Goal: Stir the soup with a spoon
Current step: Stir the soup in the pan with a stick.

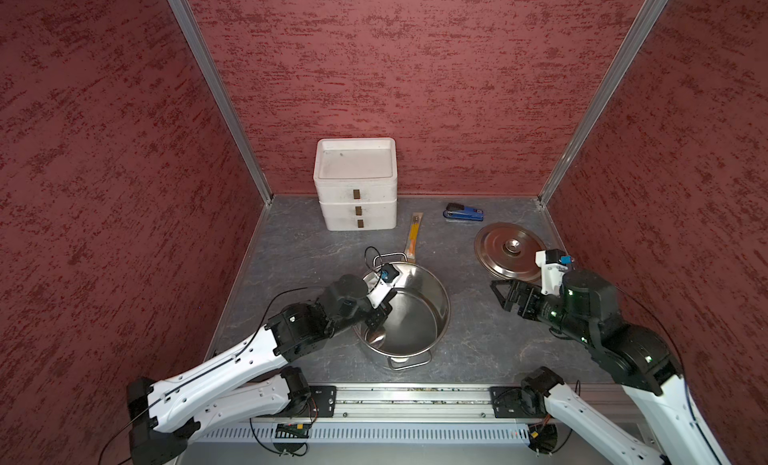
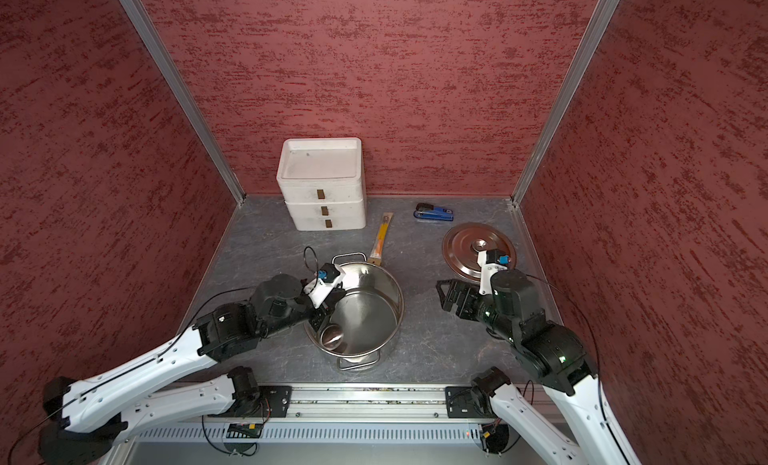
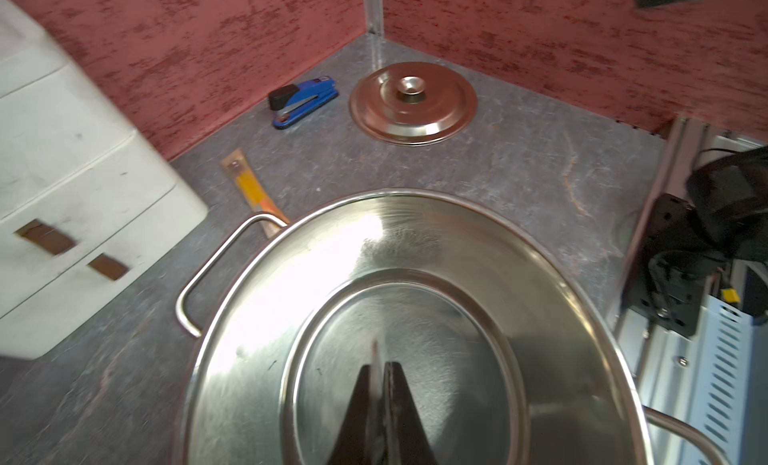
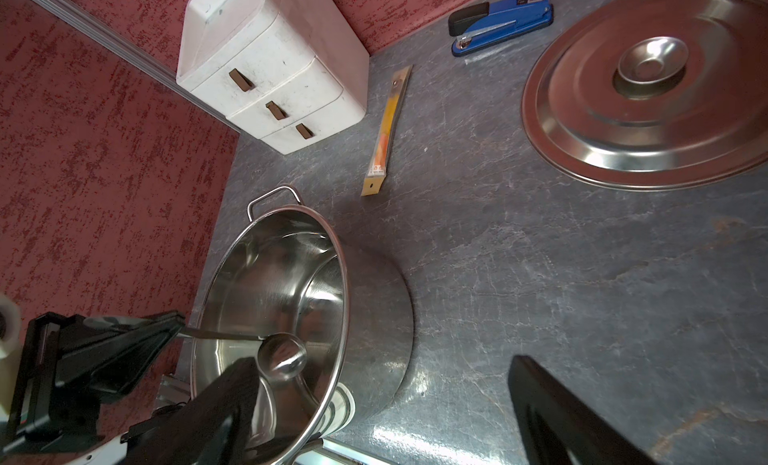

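A large shiny steel pot (image 1: 422, 317) (image 2: 370, 313) with wire loop handles stands near the table's front; no soup shows inside it. The spoon, a thin metal ladle, has its small round bowl (image 1: 376, 337) (image 2: 331, 335) (image 4: 281, 356) down inside the pot by the near-left wall. My left gripper (image 1: 380, 315) (image 3: 380, 365) reaches over the pot's left rim and is shut on the spoon's slim handle (image 3: 376, 355). To the right of the pot my right gripper (image 1: 508, 294) (image 4: 380, 361) hangs open above the table with nothing between its fingers.
The flat steel lid (image 1: 509, 251) lies at the back right, just behind the right gripper. A blue stapler (image 1: 463, 213), an orange-yellow stick (image 1: 413, 236) and a white three-drawer box (image 1: 356, 184) sit behind the pot. Red walls close three sides.
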Action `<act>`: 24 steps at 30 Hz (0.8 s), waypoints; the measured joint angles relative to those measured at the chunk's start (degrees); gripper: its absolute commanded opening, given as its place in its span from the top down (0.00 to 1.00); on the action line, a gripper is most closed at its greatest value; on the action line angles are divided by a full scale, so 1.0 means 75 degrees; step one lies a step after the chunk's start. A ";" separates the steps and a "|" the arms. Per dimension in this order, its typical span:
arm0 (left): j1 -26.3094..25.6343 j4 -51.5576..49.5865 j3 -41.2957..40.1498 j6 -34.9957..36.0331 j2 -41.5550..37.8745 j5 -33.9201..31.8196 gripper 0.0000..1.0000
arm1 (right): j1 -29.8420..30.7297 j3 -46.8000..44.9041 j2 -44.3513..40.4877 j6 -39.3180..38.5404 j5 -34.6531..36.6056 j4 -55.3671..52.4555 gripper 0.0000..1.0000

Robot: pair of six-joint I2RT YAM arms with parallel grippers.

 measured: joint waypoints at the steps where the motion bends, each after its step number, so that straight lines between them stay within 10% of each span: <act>1: 0.0213 0.0023 -0.0015 0.0003 -0.0009 -0.0009 1.00 | 0.0000 0.0000 0.0006 0.0000 0.0000 -0.0003 0.02; 10: 0.1536 0.0997 0.0125 0.0251 0.1113 0.0289 1.00 | 0.0000 0.0044 0.0006 0.0003 0.0000 -0.0044 0.02; 24: 0.1282 0.1935 0.2331 0.1075 0.3946 0.1702 1.00 | 0.0000 0.0192 -0.0536 0.0058 0.0102 -0.0367 0.01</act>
